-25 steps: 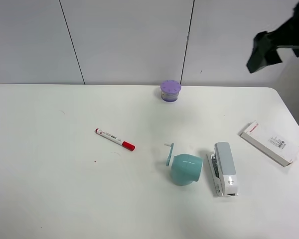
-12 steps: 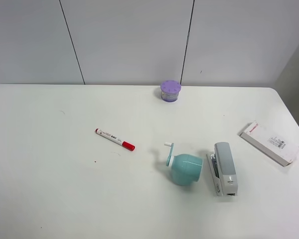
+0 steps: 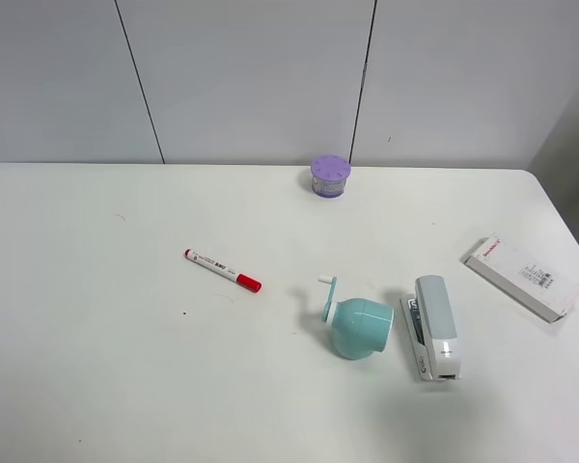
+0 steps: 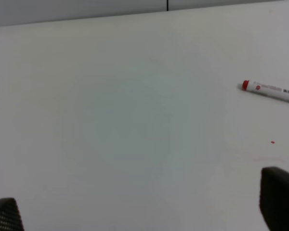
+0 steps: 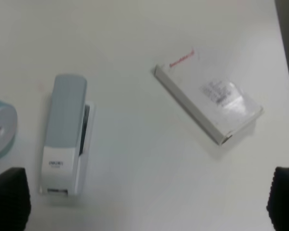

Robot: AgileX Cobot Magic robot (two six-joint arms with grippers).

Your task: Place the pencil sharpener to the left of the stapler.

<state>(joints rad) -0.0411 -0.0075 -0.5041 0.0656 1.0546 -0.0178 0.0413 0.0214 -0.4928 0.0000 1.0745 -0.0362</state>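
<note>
The teal pencil sharpener (image 3: 358, 327) lies on its side on the white table, its white face and crank (image 3: 327, 292) turned toward the back left. Just to its right lies the grey and white stapler (image 3: 435, 326), a small gap between them. The right wrist view shows the stapler (image 5: 65, 133) and the edge of the sharpener (image 5: 0, 131). My right gripper (image 5: 147, 202) is open above them, with nothing between its fingers (image 5: 9, 199). My left gripper (image 4: 142, 211) is open over bare table. Neither gripper appears in the exterior high view.
A red-capped white marker (image 3: 222, 270) lies left of the sharpener and also shows as the marker (image 4: 272, 90) in the left wrist view. A small purple lidded container (image 3: 330, 177) stands at the back edge. A flat white box with red print (image 3: 522, 278) lies near the right edge.
The dark right arm that showed at the top right of the exterior high view a second ago has left that view. The sharpener has rocked slightly in place.
</note>
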